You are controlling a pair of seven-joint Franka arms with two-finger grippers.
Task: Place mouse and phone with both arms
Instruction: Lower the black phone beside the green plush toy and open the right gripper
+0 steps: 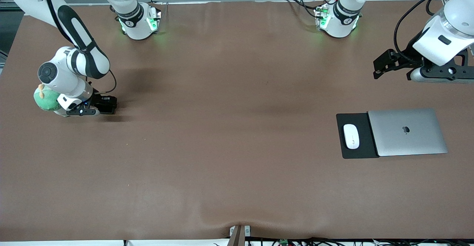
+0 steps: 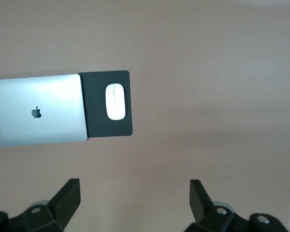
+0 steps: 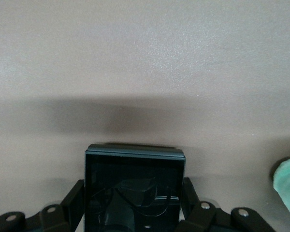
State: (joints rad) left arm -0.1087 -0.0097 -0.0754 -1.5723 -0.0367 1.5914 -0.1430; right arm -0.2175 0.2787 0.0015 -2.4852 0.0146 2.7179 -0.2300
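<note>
The white mouse (image 1: 351, 136) lies on a black mouse pad (image 1: 361, 150) beside a closed silver laptop, toward the left arm's end of the table. It also shows in the left wrist view (image 2: 115, 101). My left gripper (image 1: 379, 67) hangs open and empty in the air, over bare table near the laptop; in its wrist view (image 2: 135, 198) the jaws stand wide apart. My right gripper (image 1: 105, 106) is low at the right arm's end of the table. It is shut on the black phone (image 3: 134, 186), which sits between its fingers (image 3: 75, 193), screen facing the camera.
The silver laptop (image 1: 407, 132) overlaps the mouse pad's edge and also shows in the left wrist view (image 2: 38, 110). A green plush toy (image 1: 46, 99) sits right beside the right arm's wrist; it also shows in the right wrist view (image 3: 287, 186). The brown table (image 1: 222, 127) spans the middle.
</note>
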